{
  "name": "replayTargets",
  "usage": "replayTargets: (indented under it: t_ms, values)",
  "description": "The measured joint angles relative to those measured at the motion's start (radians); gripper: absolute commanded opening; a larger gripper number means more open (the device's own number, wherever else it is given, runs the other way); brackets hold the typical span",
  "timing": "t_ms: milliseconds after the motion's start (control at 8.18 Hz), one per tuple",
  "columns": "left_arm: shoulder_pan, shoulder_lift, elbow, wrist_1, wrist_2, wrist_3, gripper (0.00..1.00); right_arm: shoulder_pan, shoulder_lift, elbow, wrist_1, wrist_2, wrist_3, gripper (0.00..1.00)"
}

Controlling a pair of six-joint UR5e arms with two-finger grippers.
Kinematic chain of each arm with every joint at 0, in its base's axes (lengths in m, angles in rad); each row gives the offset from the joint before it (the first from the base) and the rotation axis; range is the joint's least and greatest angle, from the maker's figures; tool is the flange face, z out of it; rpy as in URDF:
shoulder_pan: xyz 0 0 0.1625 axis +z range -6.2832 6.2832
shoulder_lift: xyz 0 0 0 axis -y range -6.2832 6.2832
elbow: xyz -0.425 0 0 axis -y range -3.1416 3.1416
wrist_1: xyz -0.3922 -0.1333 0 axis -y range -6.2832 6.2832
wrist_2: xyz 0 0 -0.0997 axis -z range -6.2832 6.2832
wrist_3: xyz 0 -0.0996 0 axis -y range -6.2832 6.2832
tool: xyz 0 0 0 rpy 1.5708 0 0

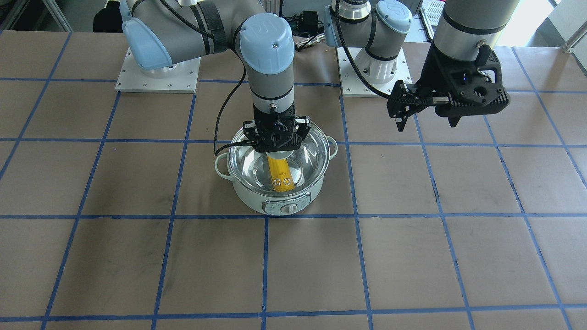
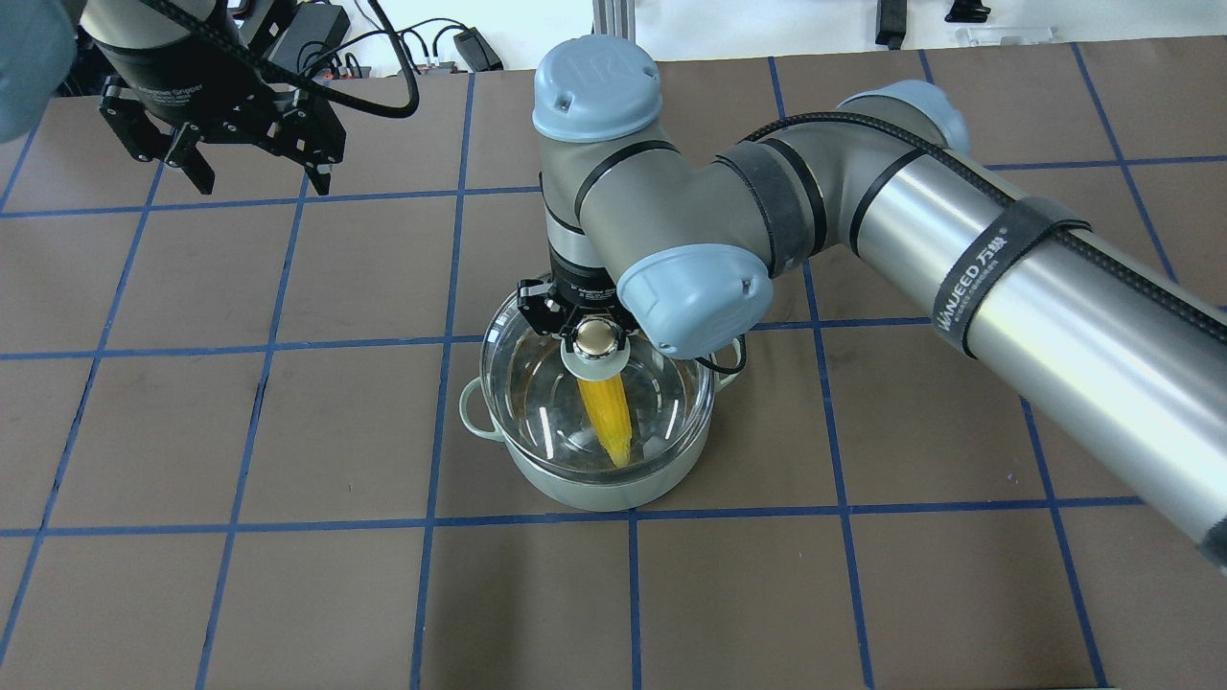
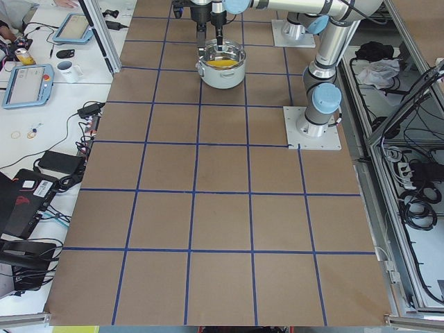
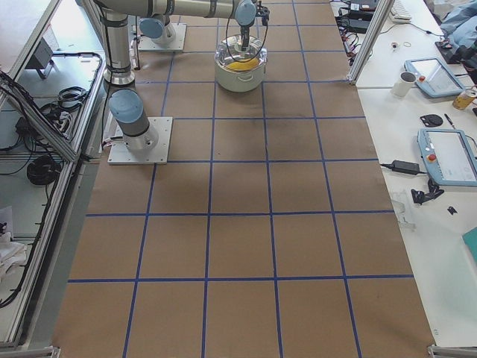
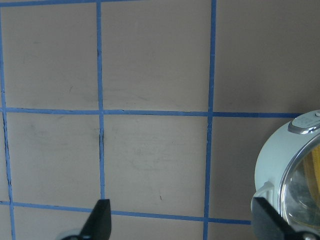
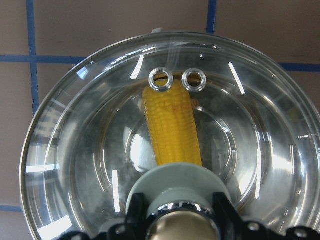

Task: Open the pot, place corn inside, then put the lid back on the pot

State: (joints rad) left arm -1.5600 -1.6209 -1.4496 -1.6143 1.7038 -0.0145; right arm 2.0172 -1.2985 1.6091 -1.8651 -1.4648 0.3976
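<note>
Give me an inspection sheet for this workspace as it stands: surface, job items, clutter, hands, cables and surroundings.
Surface: table covered in brown paper with a blue tape grid.
Job's things: pot upright on the table; corn lying inside; lid resting on the pot.
Clutter: nothing seen.
Hands: right hand at the knob, fingers either side, grip cannot be told; left hand open, empty, raised off to the side.
Cables: black cable hangs from the right wrist beside the pot.
Surroundings: side benches with tablets and a mug.
</note>
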Motion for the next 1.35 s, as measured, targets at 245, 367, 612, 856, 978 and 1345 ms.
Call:
replayTargets:
  t_ms: [245,367,612,856,978,1345]
  values:
    - [0.000,0.004,-0.037,0.010,-0.001,0.003,1.00,0.003,0.000,0.000,0.010,-0.002,0.003,0.00]
    - [0.000,0.005,-0.046,0.015,-0.022,-0.002,1.00,0.004,-0.001,0.000,0.012,-0.003,0.002,0.00]
    - [0.000,0.008,-0.054,0.025,-0.083,0.001,1.00,0.004,0.000,0.000,0.011,-0.011,-0.009,0.00]
    - [0.000,0.019,-0.061,0.025,-0.137,0.005,1.00,0.004,0.000,0.000,0.006,-0.014,-0.027,0.02]
    - [-0.001,0.038,-0.075,0.023,-0.145,0.004,1.00,0.004,0.000,0.000,-0.001,-0.014,-0.034,0.11]
    - [-0.002,0.100,-0.156,0.029,-0.149,-0.002,1.00,0.005,0.001,0.000,0.002,-0.017,-0.039,0.41]
